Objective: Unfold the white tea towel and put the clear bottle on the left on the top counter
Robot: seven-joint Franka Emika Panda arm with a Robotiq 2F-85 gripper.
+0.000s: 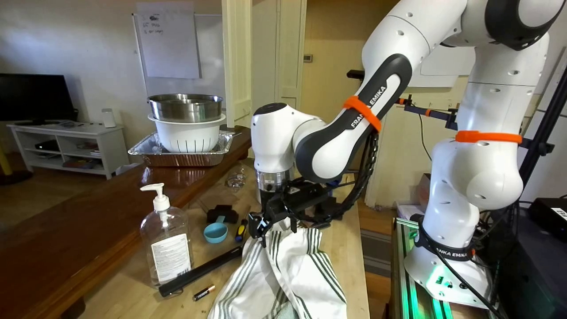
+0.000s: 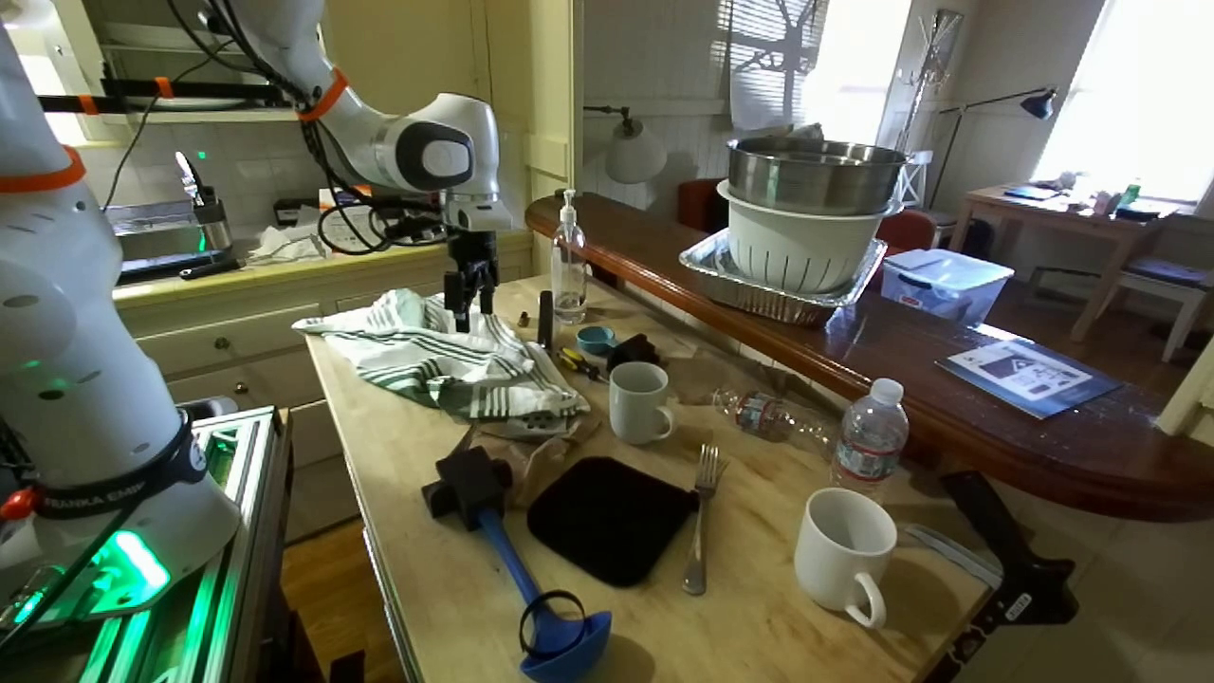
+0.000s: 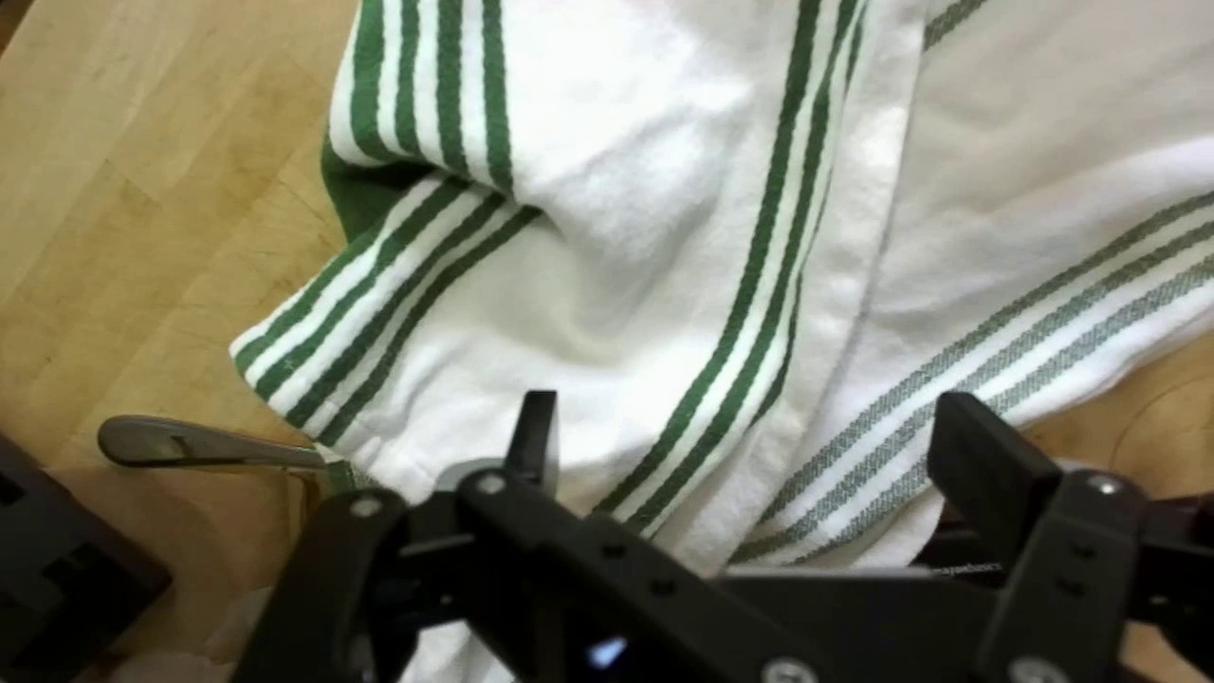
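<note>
Evidently to pinch a fold, we judged, the gripper stood over the rumpled white tea towel, jaws wide apart and empty.

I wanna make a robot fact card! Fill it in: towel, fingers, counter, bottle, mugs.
Towel: white with green stripes, rumpled and partly folded over, on the table
Fingers: open, over the towel; can't tell if they touch it
Counter: dark, holding a foil tray with strainer and metal bowl stacked inside
Bottle: clear, pump on top, on the table, not on the counter yet
Mugs: two, white, upright on the table
</note>
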